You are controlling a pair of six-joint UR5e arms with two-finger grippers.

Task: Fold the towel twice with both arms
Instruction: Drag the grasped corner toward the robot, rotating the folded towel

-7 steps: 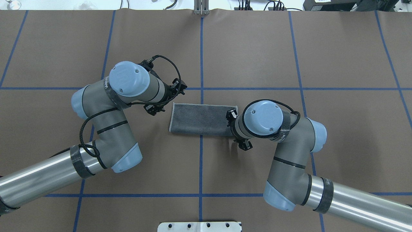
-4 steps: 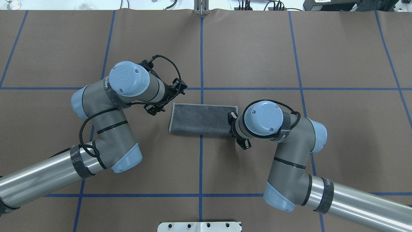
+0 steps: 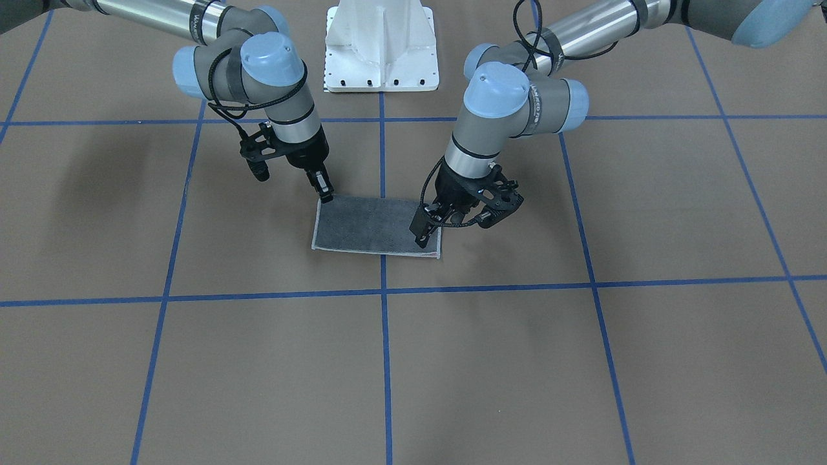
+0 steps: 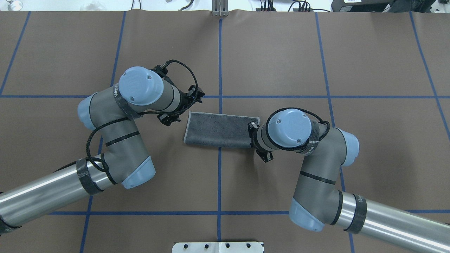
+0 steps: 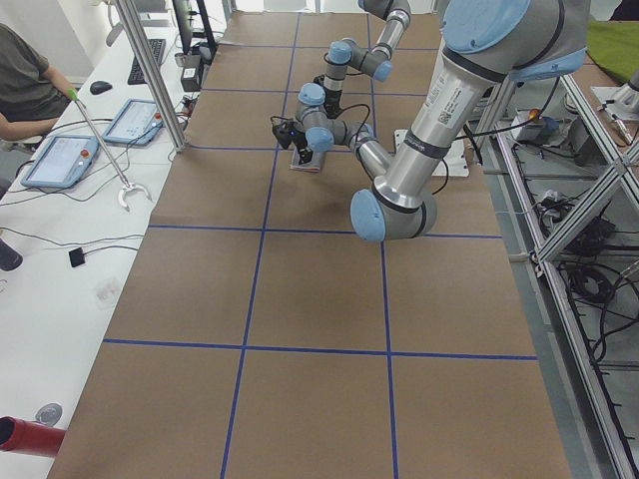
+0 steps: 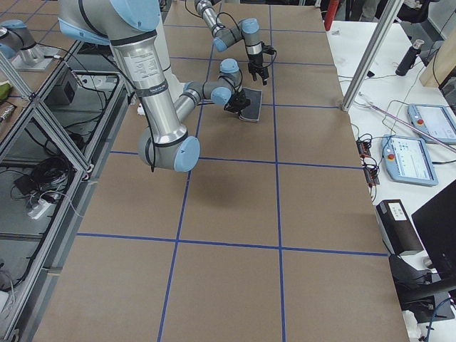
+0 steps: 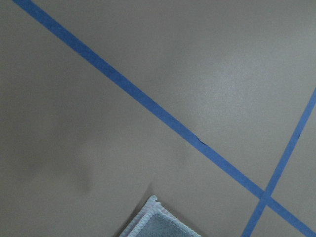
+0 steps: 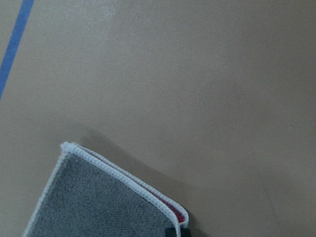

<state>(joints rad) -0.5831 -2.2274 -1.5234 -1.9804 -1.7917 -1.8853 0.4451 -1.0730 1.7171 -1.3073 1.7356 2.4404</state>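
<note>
The towel [image 4: 218, 130] lies folded to a long rectangle, grey face up, near the table's middle [image 3: 368, 226]. Its pale border runs along the far edge, and a sliver of pink shows at one corner. My right gripper [image 3: 326, 194] is at the towel's right-end corner nearest my base. In the right wrist view a black fingertip [image 8: 174, 232] sits on that corner of the towel [image 8: 94, 202], and the gripper looks shut on it. My left gripper [image 3: 426, 227] hovers open by the towel's left end. The left wrist view shows only a towel corner [image 7: 158, 224] and no fingers.
The brown table cover carries a grid of blue tape lines [image 4: 219, 70]. The white pedestal base [image 3: 381, 45] stands at my side of the table. A side bench with tablets [image 5: 65, 160] and a seated person [image 5: 25, 80] lies beyond the far edge.
My right wrist has barely moved at the towel's right end. The towel's left end has crept a little to the left. The left arm has not moved.
</note>
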